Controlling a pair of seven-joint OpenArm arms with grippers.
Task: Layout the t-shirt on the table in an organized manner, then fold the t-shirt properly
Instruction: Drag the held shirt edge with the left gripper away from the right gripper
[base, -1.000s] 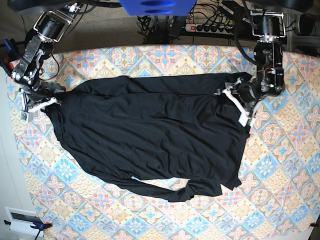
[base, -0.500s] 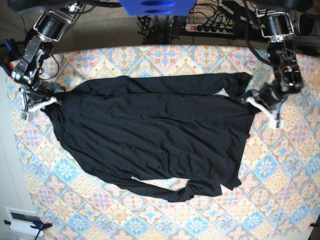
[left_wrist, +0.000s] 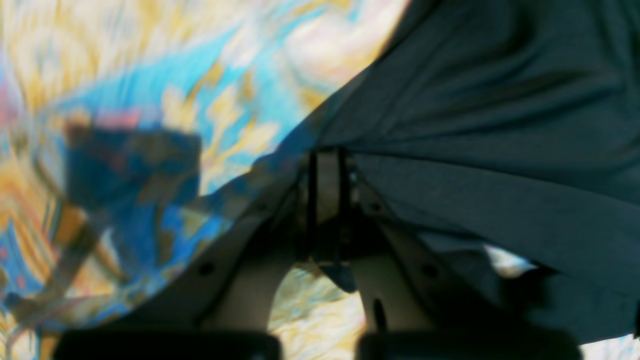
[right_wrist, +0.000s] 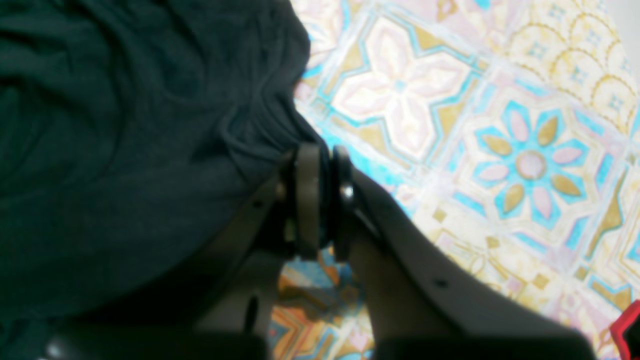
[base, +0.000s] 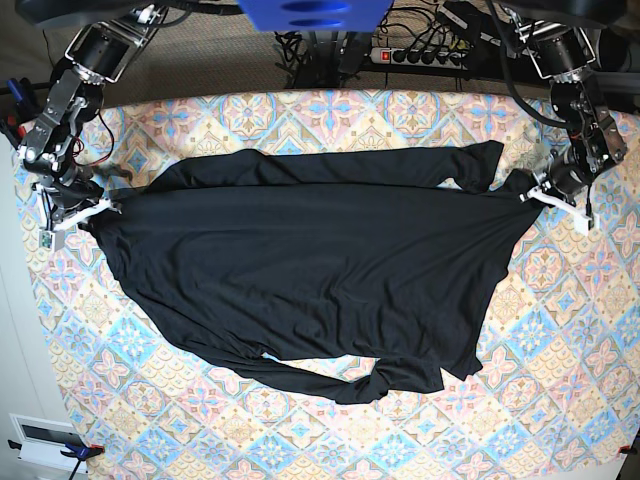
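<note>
Since a second ago, the left end effector (base: 553, 196) has carried its pinched corner outward toward the desk (base: 300, 115) edge, drawing the t-shirt (base: 300, 275) taut. From the base view's left, the right end effector (base: 82, 208) is clamped on the opposite corner. Thin black fabric lies spread across the tile-patterned cloth, its lower hem bunched; the left wrist view is blurred.

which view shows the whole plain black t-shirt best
The base view: the whole plain black t-shirt lies spread across the tile-patterned table. Each wrist view shows only a bunched edge pinched in its gripper.
</note>
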